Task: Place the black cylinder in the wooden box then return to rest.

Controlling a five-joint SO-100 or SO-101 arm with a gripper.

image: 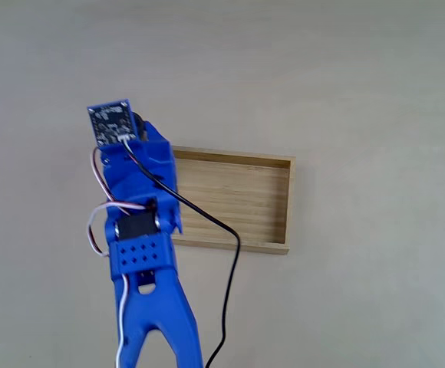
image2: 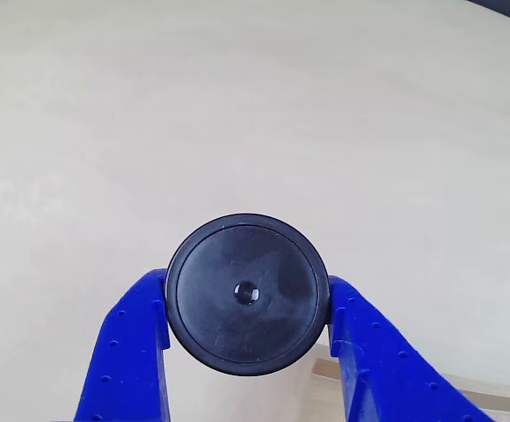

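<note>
Other view: pincer (image2: pixel 248 338) closed on the cylinder (image2: pixel 247 294), one blue finger (image2: pixel 127 352) against its left side, the other against its right. Cylinder's round black top faces the camera, small dimple at centre. Pale worktop (image2: pixel 237 105) lies behind it; a strip of the box (image2: pixel 466 391) wall shows at lower right, past the right finger.

Fixed view: blue arm (image: pixel 142 230) reaches up from the bottom edge, covering the box's (image: pixel 238 199) left end. Box is a shallow light-wood tray; the floor that shows is bare. Camera board (image: pixel 111 123) sits at the arm's tip. Black cable (image: pixel 226 307) and white wires run along the arm. Cylinder is under the arm here; it is beside the box, not over it.
</note>
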